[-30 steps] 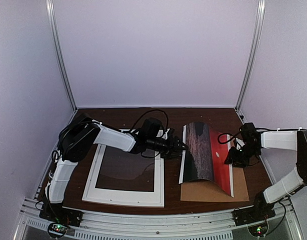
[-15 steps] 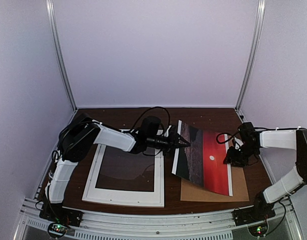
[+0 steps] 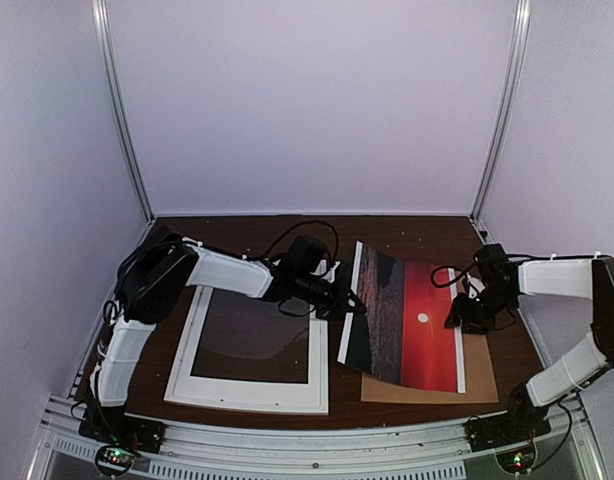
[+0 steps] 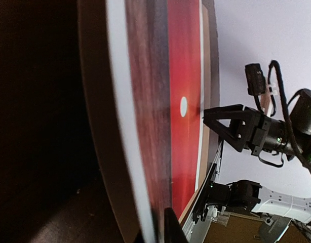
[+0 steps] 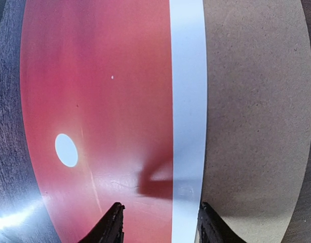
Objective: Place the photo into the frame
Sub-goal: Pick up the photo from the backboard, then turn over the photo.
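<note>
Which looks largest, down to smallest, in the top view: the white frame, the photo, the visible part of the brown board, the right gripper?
1. frame
2. photo, though its raised left edge is nearer the camera, so the gap to the frame is unsure
3. board, uncovered strip only
4. right gripper

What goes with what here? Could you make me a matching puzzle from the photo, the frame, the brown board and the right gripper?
Things:
1 photo
2 frame
3 brown board
4 right gripper

States:
a lying flat, left of the photo
b open, over the photo's white border
c one edge lifted by the left gripper
d partly covered by the photo

Pairs: 1-c, 2-a, 3-d, 4-b
</note>
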`<state>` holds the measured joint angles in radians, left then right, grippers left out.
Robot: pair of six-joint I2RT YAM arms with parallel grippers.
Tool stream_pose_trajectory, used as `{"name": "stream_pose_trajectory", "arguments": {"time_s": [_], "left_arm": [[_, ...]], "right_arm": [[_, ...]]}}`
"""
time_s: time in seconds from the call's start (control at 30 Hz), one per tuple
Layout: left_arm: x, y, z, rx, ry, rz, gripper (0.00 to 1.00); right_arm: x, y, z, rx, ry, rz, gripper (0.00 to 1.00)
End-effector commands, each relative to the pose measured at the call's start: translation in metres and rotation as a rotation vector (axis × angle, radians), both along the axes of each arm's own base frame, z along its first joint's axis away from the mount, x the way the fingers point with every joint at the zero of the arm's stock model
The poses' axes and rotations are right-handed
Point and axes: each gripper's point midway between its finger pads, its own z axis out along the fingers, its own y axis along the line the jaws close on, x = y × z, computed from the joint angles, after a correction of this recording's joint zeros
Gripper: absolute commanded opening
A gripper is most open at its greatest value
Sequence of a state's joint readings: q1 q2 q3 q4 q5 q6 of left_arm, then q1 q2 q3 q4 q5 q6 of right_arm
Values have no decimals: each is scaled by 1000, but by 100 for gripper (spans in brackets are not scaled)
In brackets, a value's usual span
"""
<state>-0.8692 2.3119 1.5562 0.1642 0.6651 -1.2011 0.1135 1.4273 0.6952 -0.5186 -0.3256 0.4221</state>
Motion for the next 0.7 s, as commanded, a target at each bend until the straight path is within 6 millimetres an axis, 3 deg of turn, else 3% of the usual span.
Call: {"name": "stream_pose_trajectory", "arguments": {"time_s": [0.0,0.2,0.33,0.5,0.67], "left_arm": [[9,5,28,25,-122,-14,1],[15,19,61,110,-242,-52,0],[14,46,92,216,-334,-97,0],[18,98,138,409,-517,-120,0],[21,162,202,621,-728,-107,0]], "right_arm": [[-2,3,12,-9,-4,25,52],[7,5,48,-10,-75,46,55],[13,9,73,-7,-123,64,56],[22,23,107,12,-186,91,57],[33,43,139,37,-257,124,58]]}}
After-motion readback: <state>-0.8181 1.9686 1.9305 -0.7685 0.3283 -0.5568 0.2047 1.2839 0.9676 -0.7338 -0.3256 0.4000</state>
